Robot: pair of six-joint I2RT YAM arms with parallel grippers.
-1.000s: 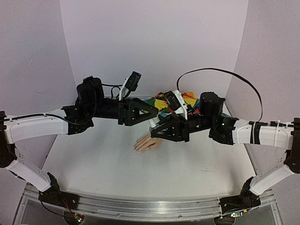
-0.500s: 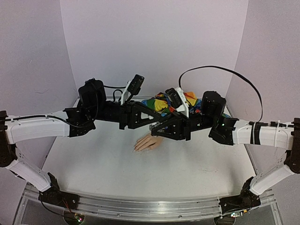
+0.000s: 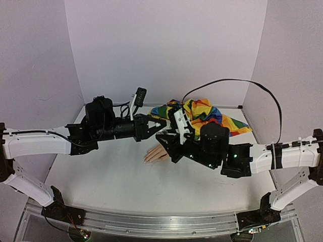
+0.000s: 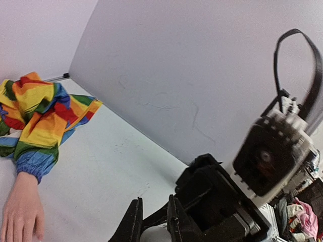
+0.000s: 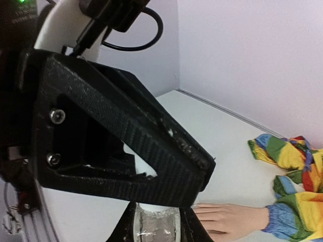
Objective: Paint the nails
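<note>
Closest to the table's [image 3: 101,176] near edge, about midway across, the mannequin hand [image 3: 156,155] lies flat with its fingers toward the left edge. Its nails [image 3: 147,160] are too small to show any polish, so painting looks not yet begun. Above its wrist and clear of it, the right gripper [image 3: 164,138] clamps a small clear bottle [image 5: 157,228]. The left gripper [image 3: 157,124] meets it, jaws close about the white cap [image 5: 151,205]; whether they grip it I cannot tell. This looks like uncapping, with every nail left. The rainbow sleeve [image 3: 204,113] trails toward the far right corner.
</note>
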